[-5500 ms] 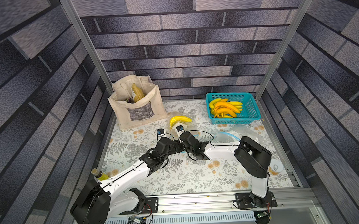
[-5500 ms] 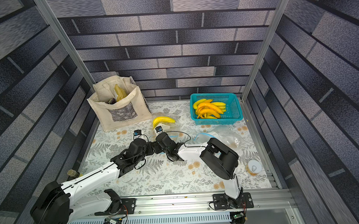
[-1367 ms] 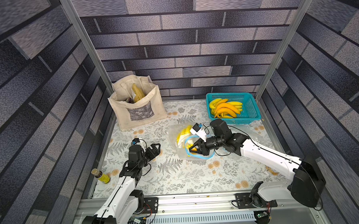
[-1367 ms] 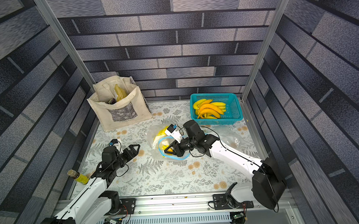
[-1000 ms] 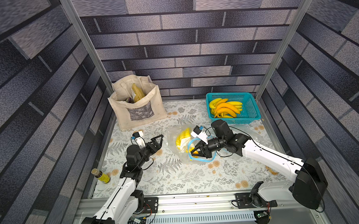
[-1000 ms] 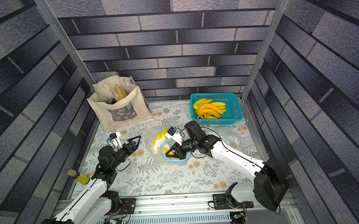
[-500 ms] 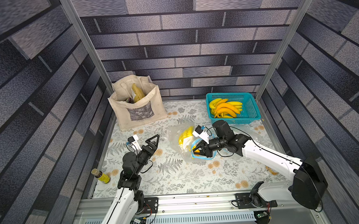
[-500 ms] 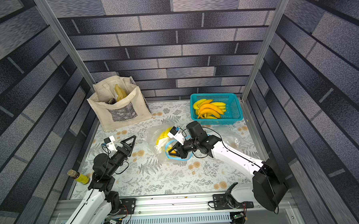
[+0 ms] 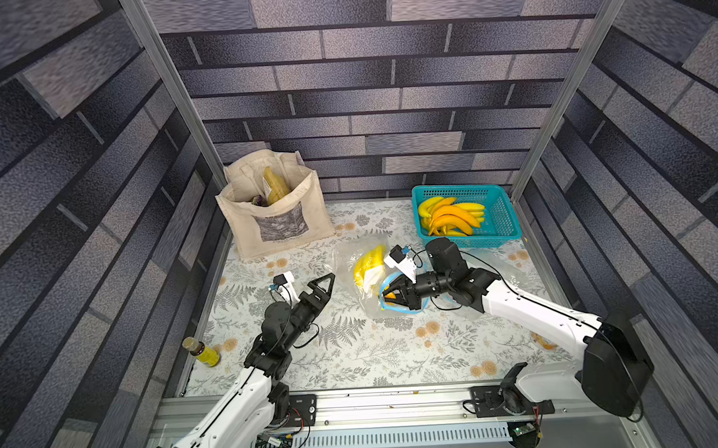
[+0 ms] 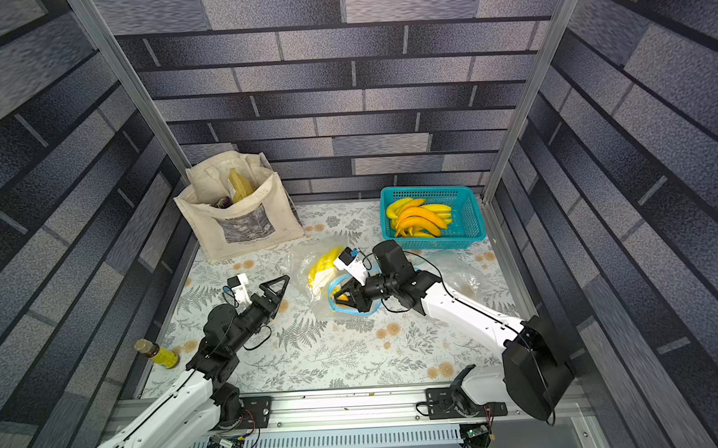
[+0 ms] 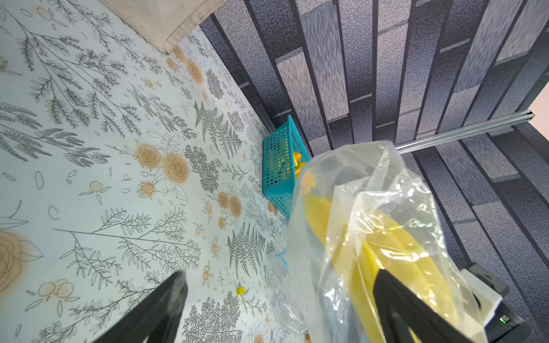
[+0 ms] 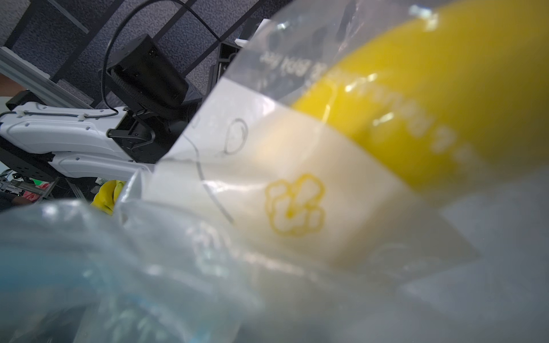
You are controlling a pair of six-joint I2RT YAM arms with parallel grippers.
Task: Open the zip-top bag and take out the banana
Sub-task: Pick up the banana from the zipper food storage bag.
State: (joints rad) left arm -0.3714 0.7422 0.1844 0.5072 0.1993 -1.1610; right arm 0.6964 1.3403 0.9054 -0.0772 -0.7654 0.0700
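The right gripper (image 9: 390, 297) reaches across the floral surface (image 9: 375, 353) with its jaws pressed nearly together, pinching the blue-edged mouth of the zip-top bag (image 9: 348, 263) near the middle of the surface. The banana (image 9: 369, 261) is inside the clear bag, its yellow curve standing up against the plastic beside the right wrist camera; in the right wrist view it fills the upper right of the frame as a blurred yellow shape (image 12: 445, 104) behind the film. The left gripper (image 9: 324, 288) hovers just beside the bag, on the side away from the right arm, jaws spread wide and holding nothing; the left wrist view shows the bag (image 11: 386, 193) close ahead of its dark fingers (image 11: 160, 306). A teal basket (image 9: 505, 223) of bananas sits by the back wall, a canvas tote (image 9: 278, 230) stands in the far corner, and a small bottle (image 9: 202, 351) stands just inside the mat's edge beside the left arm.
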